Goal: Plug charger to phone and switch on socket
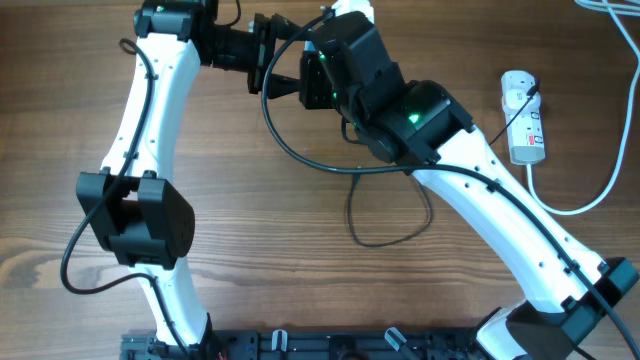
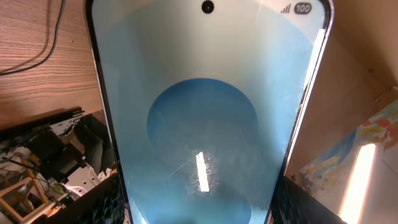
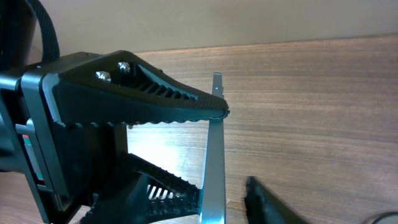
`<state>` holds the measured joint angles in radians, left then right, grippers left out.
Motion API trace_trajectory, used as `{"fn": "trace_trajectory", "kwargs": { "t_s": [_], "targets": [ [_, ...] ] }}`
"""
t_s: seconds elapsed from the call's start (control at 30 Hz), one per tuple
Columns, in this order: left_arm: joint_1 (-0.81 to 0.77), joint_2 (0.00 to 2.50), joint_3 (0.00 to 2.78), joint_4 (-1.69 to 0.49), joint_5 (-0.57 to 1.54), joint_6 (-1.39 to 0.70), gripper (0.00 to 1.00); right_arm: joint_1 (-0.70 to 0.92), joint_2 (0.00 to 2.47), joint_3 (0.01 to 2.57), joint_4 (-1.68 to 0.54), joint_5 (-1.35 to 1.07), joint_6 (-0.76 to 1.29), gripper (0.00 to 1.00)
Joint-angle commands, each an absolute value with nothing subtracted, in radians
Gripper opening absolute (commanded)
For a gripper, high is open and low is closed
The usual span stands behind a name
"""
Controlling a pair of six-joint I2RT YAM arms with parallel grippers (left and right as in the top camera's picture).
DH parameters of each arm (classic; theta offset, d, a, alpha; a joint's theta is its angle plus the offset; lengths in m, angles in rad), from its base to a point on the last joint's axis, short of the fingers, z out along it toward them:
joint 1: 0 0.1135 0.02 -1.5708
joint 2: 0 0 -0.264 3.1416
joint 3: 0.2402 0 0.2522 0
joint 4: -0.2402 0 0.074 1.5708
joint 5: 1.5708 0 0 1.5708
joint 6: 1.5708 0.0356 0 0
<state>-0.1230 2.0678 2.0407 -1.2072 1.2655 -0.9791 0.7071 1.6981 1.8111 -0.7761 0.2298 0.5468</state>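
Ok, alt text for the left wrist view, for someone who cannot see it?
A phone fills the frame, its pale blue screen lit with a darker blue circle in the middle, held by the left gripper, whose dark fingers show at the bottom corners. Wooden table shows at the left.

The phone is cut off below — the charger ends unseen.

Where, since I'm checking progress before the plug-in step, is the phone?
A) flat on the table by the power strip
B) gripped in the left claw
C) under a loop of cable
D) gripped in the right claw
B: the phone fills the left wrist view, and the right wrist view shows the left claw clamped across its thin edge.
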Motion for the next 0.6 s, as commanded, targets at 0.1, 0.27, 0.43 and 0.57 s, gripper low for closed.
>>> {"fn": "trace_trajectory", "kwargs": {
  "t_s": [0.1, 0.27, 0.43, 0.57],
  "targets": [
    [-0.117, 2.041, 2.059, -1.203, 1.316, -0.981, 0.57, 0.706, 1.692, 1.825, -0.772, 0.244, 0.55, 0.4],
    [-0.117, 2.041, 2.059, -1.203, 1.316, -0.986, 0.57, 0.706, 1.692, 1.825, -0.793, 0.224, 0.55, 0.35],
    [-0.118, 2.041, 2.059, -1.203, 1.316, -1.003, 0.57, 0.706, 1.692, 1.825, -0.796, 0.225, 0.549, 0.33],
    [-0.118, 2.041, 2.059, -1.203, 1.316, -1.003, 0.57, 0.706, 1.692, 1.825, -0.785, 0.228, 0.549, 0.24]
  ]
}}
